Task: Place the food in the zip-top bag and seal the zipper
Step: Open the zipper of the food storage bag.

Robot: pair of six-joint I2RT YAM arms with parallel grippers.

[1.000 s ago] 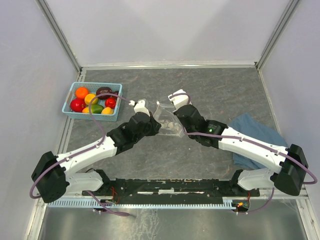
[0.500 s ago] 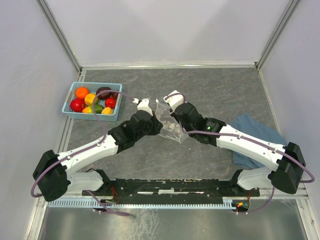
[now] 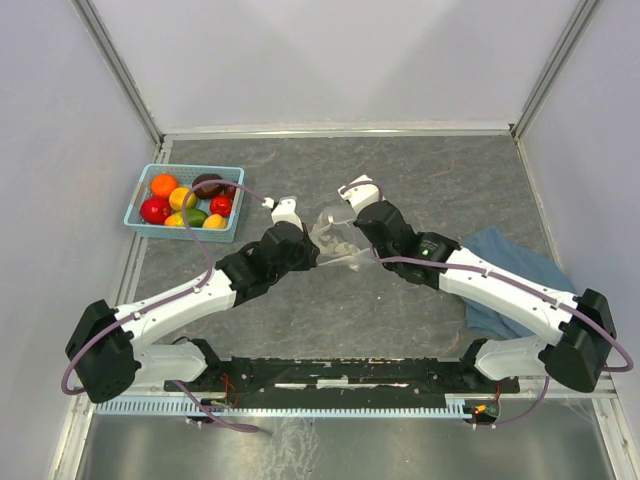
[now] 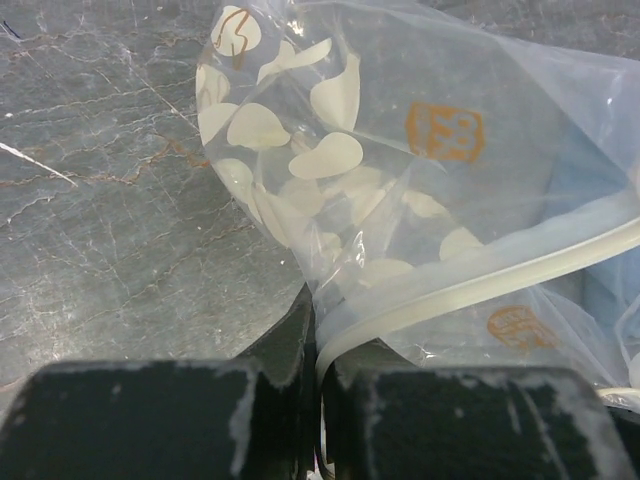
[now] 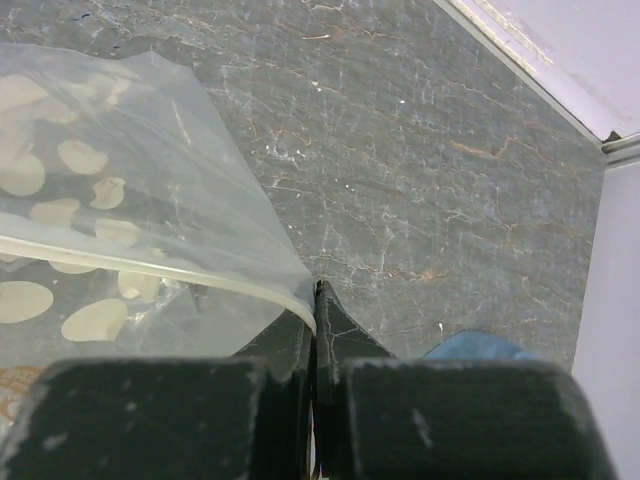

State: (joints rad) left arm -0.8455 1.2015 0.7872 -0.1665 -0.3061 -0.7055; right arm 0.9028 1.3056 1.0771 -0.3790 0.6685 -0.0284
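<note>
Versus half a second ago, the right arm has swung back to the right of the zip-top bag (image 3: pixel 335 232). The left arm has barely moved. So the bag is now stretched out between them above the surface (image 3: pixel 420 180) rather than bunched up.

Left tool (image 4: pixel 315 330) is clamped shut on one end of the zipper (image 4: pixel 480 280). Right tool (image 5: pixel 314 300) is pinched closed on the bag's opposite corner, right where the strip ends. The strip runs fairly straight between the two.

My read: this is holding or tensioning the mouth, not loading. I can't tell from the wrist views whether the mouth is open or pressed shut. The bag looks empty, with only white spots and orange print showing through.

Around it:
- Blue cloth (image 3: pixel 510 265) lies to the right of the bag, under the right arm and clear of the work.
- Light-blue basket (image 3: pixel 135 215) sits well off to the bag's left.
- All the food (image 3: pixel 185 198) is in the basket, nowhere near the bag.

Blocker: both tools are busy holding plastic, so neither is free to fetch food. One has to let go, and the floppy bag will likely sag when it does.
</note>
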